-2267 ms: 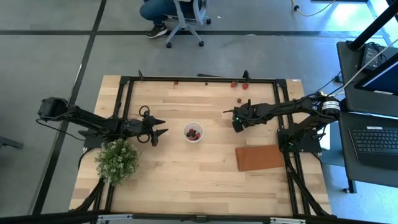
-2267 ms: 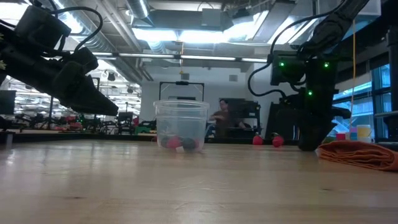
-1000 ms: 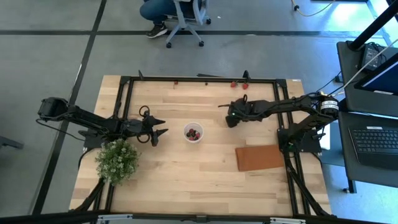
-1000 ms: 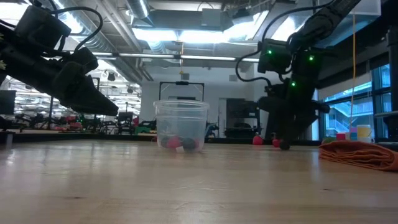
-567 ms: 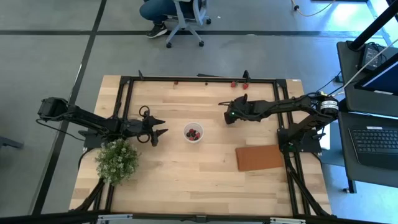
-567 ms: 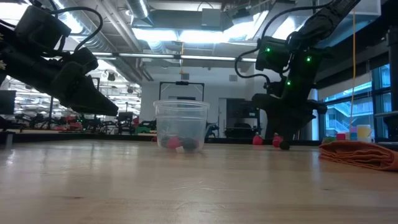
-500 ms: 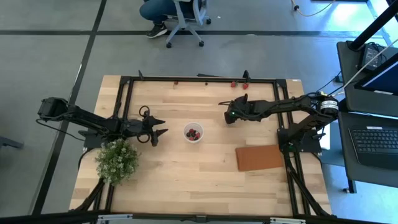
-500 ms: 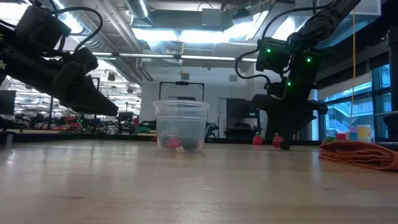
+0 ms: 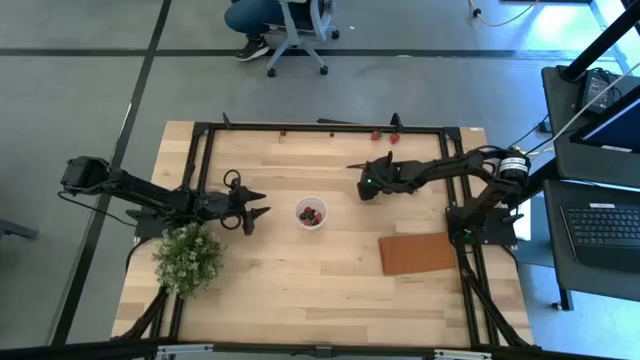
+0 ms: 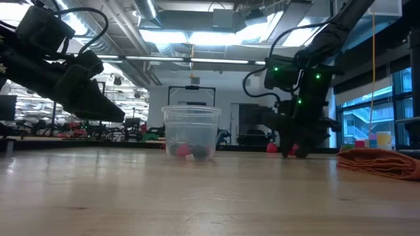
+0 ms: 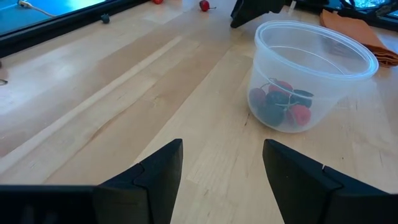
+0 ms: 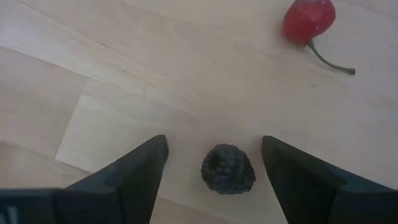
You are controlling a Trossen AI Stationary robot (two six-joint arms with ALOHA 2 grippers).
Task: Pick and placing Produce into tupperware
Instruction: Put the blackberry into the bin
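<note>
Table [image 9: 300, 280] is pale planked wood, smooth satin finish. Tupperware [image 11: 311, 68] is thin translucent plastic, slightly glossy; dark berry [image 12: 228, 169] is bumpy and matt, red berry [image 12: 309, 19] smooth and shiny. Mat [image 9: 417, 253] looks like matt cloth.

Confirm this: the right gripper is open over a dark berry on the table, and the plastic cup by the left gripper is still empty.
Not quite. The right gripper is open around the dark berry, but the plastic cup is not empty: the left wrist view shows several red and dark berries in its bottom. The left gripper waits open beside it.
</note>
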